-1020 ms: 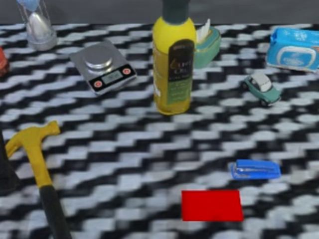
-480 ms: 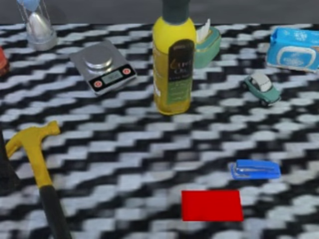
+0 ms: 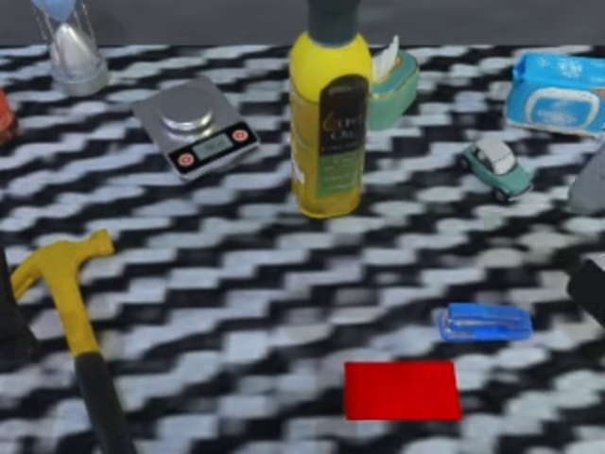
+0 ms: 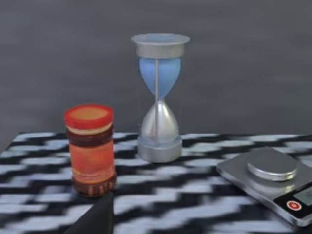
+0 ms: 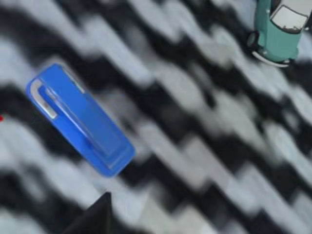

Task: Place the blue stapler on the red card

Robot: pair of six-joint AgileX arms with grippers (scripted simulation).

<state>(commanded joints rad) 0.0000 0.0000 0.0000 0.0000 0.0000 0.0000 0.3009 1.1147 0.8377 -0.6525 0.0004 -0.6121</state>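
The blue stapler (image 3: pixel 484 322) lies flat on the patterned table at the front right, its silvery strip facing up. The right wrist view also shows the blue stapler (image 5: pixel 80 118), lying apart from the gripper. The red card (image 3: pixel 402 390) lies flat just in front and to the left of the stapler, with a small gap between them. My right gripper (image 3: pixel 592 284) has come in at the table's right edge, to the right of the stapler and not touching it. My left gripper (image 3: pixel 11 326) stays at the left edge beside the hammer.
A yellow oil bottle (image 3: pixel 329 113) stands at the middle back, with a tissue box (image 3: pixel 395 85) behind it. A toy car (image 3: pixel 497 166) and wipes packet (image 3: pixel 558 93) are back right. A scale (image 3: pixel 196 127), hourglass (image 3: pixel 71 47), red-lidded jar (image 4: pixel 90 148) and hammer (image 3: pixel 71 312) fill the left.
My right arm has come into the top view at the right edge, near the stapler. The stapler, the card and the left arm have not moved.
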